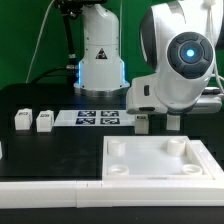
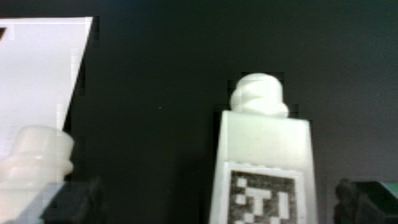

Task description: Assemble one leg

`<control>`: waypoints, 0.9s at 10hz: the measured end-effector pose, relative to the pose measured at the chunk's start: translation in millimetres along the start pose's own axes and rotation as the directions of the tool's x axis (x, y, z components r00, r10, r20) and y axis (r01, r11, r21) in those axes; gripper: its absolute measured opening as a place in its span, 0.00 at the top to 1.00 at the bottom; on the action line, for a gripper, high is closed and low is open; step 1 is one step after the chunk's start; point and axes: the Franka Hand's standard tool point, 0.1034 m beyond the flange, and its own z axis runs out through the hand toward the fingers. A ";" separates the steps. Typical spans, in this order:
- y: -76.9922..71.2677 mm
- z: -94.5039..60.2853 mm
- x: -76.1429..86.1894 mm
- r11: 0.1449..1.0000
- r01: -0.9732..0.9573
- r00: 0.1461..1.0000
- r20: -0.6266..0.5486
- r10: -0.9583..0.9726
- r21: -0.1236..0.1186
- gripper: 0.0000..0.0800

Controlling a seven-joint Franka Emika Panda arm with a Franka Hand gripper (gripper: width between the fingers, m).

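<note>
In the wrist view a white leg (image 2: 262, 150) lies flat between my dark fingertips (image 2: 71, 200), with a screw-like knob at one end and a black-and-white tag on its side. There is a gap on each side of it, and it is nearer one finger. My gripper (image 2: 217, 205) is open. A second white leg (image 2: 36, 155) lies just outside the jaws. In the exterior view my gripper (image 1: 157, 122) is low at the table, just behind the far rim of the large white panel (image 1: 160, 172); the leg between the fingers is mostly hidden there.
Two more white legs (image 1: 21, 119) (image 1: 44, 120) lie at the exterior view's left. The marker board (image 1: 98, 118) lies between them and my gripper. A flat white surface (image 2: 39, 70) shows in the wrist view. The robot base (image 1: 100, 55) is behind.
</note>
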 end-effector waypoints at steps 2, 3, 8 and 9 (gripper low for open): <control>-2.3 2.2 -0.3 1.000 -0.001 1.000 0.002 0.001 -0.005 0.19; -2.5 4.2 0.0 1.000 -0.001 1.000 0.006 0.001 -0.007 0.19; -6.0 6.2 0.6 1.000 0.003 1.000 0.008 -0.002 -0.013 0.19; -5.7 6.2 0.6 1.000 0.002 1.000 0.008 -0.002 -0.013 0.19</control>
